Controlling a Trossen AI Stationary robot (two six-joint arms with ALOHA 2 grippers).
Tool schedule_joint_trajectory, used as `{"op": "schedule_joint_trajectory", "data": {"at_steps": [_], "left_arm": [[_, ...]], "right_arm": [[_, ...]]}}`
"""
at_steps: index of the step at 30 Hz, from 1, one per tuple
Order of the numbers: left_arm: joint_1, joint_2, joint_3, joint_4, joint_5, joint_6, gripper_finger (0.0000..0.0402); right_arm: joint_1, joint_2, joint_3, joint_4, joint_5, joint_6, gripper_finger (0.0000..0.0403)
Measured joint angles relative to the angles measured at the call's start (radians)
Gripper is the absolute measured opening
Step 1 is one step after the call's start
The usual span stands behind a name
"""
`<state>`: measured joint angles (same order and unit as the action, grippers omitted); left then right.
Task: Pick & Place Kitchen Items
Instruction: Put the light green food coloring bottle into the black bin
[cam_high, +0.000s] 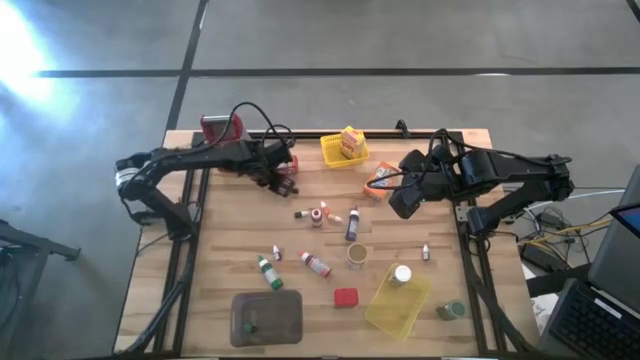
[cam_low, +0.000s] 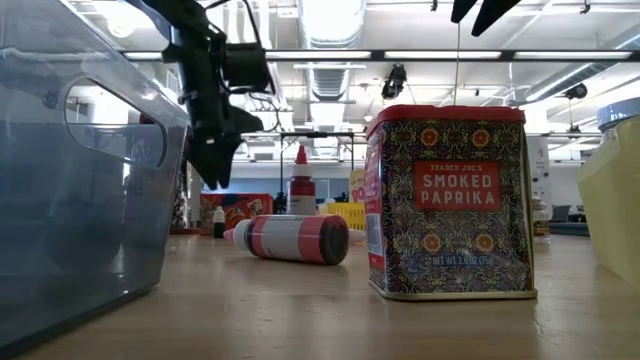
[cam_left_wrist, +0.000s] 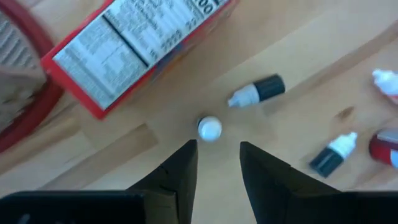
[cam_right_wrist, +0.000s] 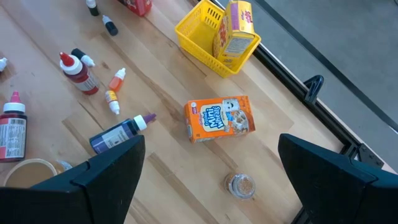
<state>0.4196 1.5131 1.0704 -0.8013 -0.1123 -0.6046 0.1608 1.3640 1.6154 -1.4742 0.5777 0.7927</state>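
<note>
the wooden table (cam_high: 220, 270) holds everything, and the yellow basket (cam_high: 336, 155) at its far edge is my marker. just beside the basket toward the right arm lies the orange box (cam_right_wrist: 219, 117), with the right gripper (cam_high: 402, 200) hanging above it, fingers spread wide and holding nothing. on the basket's other side the left gripper (cam_left_wrist: 216, 163) hovers over a tiny white-capped bottle (cam_left_wrist: 209, 128), fingers partly parted, gripping nothing, near the red box (cam_left_wrist: 140, 43).

industrial lab – concrete floor (cam_high: 400, 40), exposed ceiling ducts (cam_low: 335, 75), laptops (cam_high: 600, 310) beside wooden table (cam_high: 230, 235)
</note>
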Motion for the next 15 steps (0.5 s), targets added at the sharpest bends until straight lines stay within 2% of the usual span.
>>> {"op": "schedule_joint_trajectory", "data": {"at_steps": [15], "left_arm": [[0.013, 0.098, -0.024, 0.061, 0.033, -0.040, 0.0119]], "right_arm": [[0.000, 0.000, 0.000, 0.001, 0.000, 0.000, 0.0364]]}}
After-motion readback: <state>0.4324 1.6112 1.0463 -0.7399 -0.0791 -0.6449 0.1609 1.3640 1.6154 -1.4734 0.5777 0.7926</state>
